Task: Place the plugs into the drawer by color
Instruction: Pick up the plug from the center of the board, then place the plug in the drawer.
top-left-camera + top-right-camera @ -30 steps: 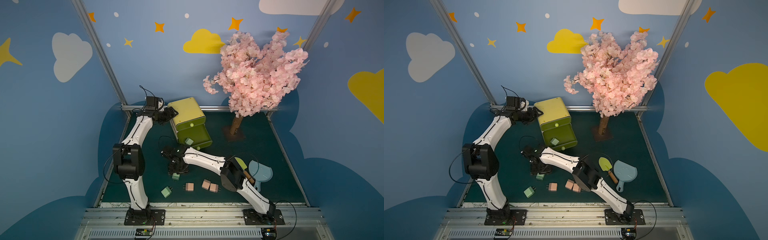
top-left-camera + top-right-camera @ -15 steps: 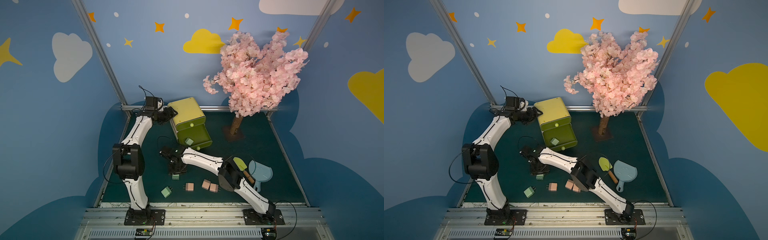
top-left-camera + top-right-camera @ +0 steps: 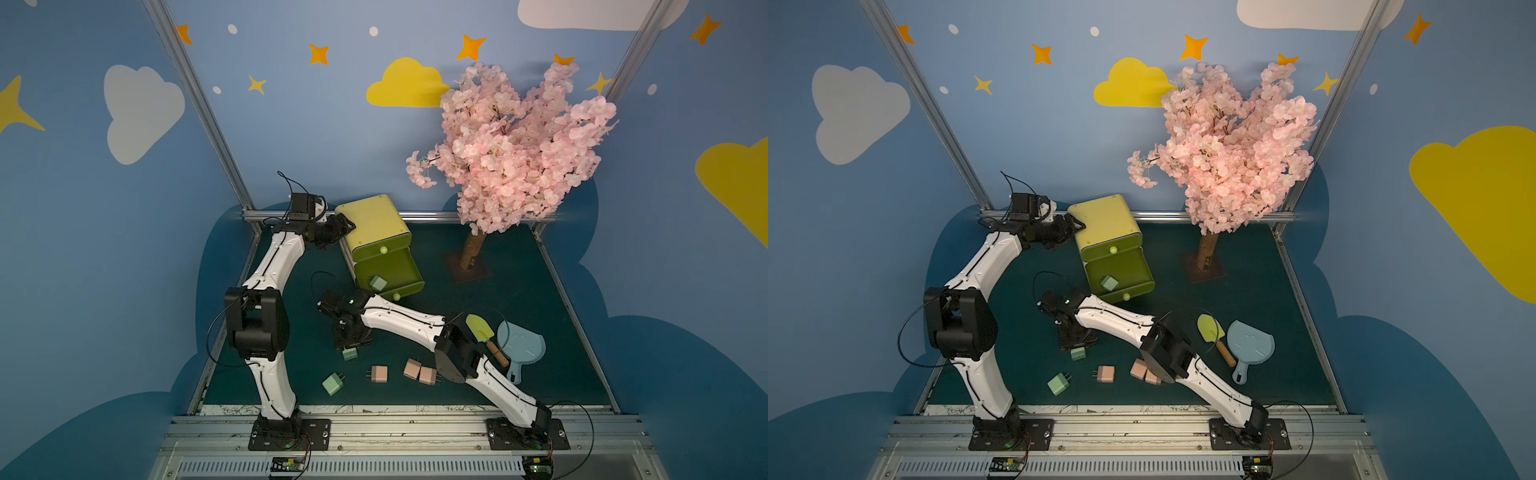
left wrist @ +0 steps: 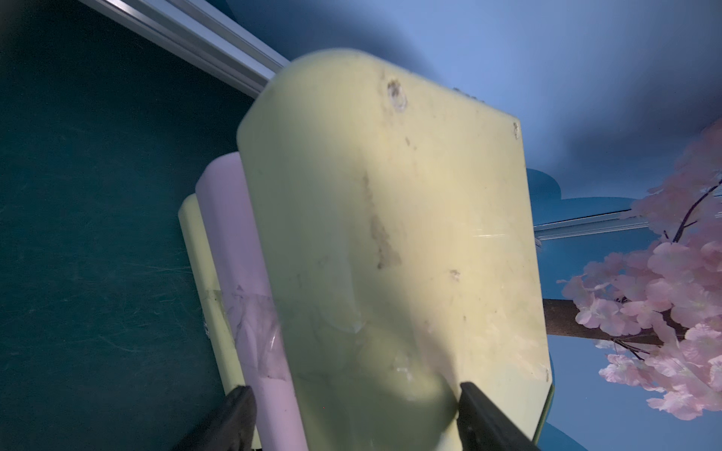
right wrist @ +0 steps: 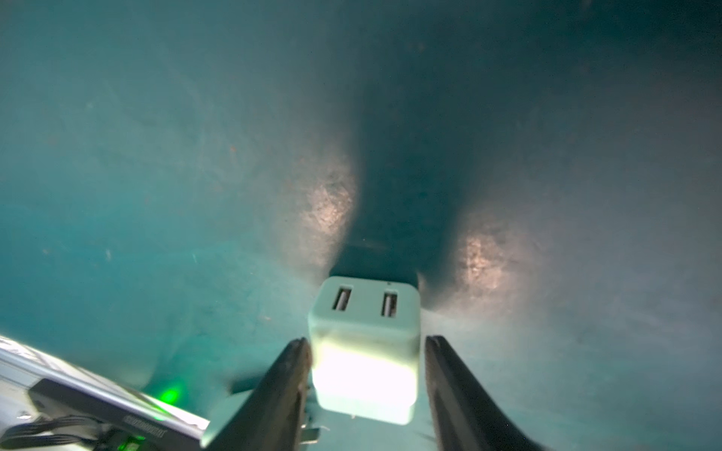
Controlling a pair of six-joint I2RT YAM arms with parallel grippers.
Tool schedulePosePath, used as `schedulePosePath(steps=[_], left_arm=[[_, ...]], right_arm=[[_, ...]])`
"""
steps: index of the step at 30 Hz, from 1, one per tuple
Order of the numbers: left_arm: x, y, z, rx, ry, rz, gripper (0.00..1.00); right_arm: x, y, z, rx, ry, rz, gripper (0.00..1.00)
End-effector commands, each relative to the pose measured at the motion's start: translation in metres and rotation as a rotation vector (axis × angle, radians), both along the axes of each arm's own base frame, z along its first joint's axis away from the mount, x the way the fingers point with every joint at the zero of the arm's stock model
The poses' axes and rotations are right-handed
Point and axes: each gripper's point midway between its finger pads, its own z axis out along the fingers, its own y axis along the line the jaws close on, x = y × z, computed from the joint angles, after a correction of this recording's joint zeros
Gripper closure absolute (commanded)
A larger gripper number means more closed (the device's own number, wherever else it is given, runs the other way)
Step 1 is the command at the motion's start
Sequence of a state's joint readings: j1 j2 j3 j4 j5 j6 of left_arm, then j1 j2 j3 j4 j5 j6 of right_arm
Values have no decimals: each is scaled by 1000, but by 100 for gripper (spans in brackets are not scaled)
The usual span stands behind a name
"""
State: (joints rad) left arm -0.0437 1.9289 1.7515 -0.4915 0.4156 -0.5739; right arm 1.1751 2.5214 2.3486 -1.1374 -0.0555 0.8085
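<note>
Here the green plug (image 5: 365, 351) lies in front of the drawer (image 3: 372, 224), between the right claw's (image 5: 367, 341) part-open jaws, ports facing the wrist camera. Whether they pinch it yet is unclear. The left claw (image 4: 353, 388) clamps the drawer.

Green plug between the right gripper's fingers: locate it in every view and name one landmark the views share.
Top view: green plug on the mat, at the right gripper tip.
Top view: same spot, at the gripper tip.
Left wrist: not in it; the drawer fills the picture.
Right wrist: plug between the fingers, two slots facing the camera.
Shared landmark: the dark green mat, visible in all four.
</note>
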Motion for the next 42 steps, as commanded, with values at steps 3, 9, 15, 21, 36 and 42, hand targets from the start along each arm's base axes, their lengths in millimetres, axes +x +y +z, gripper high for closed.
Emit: schedulePosePath(steps=[3,9,15,21,36,42], left_arm=[[-6,7,-6,10,27,16,18],[-5,7,-7,9,30,18,18],[-5,7,-9,10,34,18,18],[-5,8,-10,11,35,18,18],[-7,13,-13,65,35,22,18],[-5,15,-19,78,44,27,18]], right_arm=[[-2,-7,-5,-57,-48,87,42],[-4,-9,-13,-83,-50,103,41],[-7,-6,-24,-96,-41,120,43],[-3,-7,-12,-89,-69,106,52],[76,-51,153,7,-503,156,79],[127,-71,182,83,-590,201,87]])
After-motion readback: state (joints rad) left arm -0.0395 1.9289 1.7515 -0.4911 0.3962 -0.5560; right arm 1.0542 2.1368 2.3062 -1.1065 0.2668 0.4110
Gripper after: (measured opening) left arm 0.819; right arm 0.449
